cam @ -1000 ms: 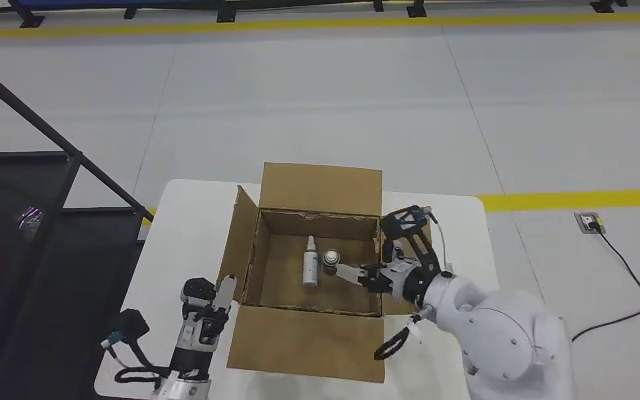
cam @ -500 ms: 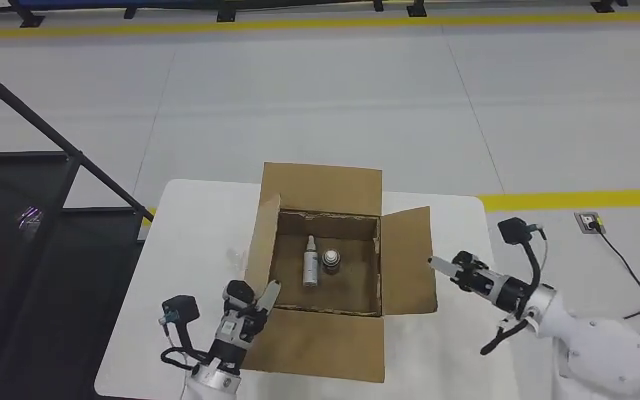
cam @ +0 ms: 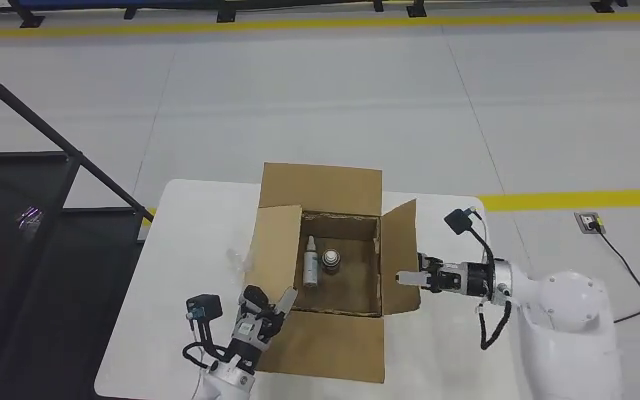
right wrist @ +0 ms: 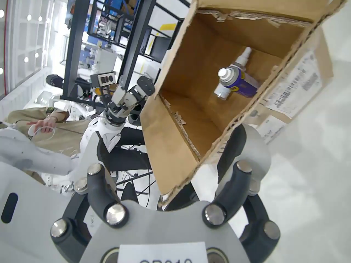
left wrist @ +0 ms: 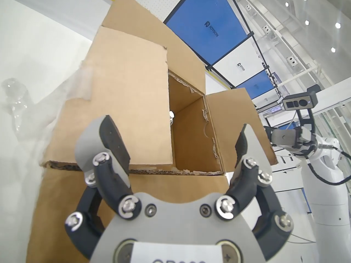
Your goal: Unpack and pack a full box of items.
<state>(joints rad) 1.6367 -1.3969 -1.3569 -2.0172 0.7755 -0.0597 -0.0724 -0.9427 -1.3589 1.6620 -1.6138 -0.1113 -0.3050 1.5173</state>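
Right gripper (cam: 407, 278) has swung back in to the box's (cam: 322, 188) right flap (cam: 398, 250), fingers spread wide astride its edge, and the flap stands steeper now. My left gripper (cam: 271, 298), wide open and empty, has slid to the near-left corner. The brown box sits mid-table (cam: 190, 260), with a bottle (cam: 311, 262) and can (cam: 331, 261) inside.

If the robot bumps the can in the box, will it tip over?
Probably, yes: the can looks tall and narrow and seems to stand on end, so a bump up high could topple it. Once down, its round body would likely roll on the flat box floor. The bottle lying beside it might stop it.
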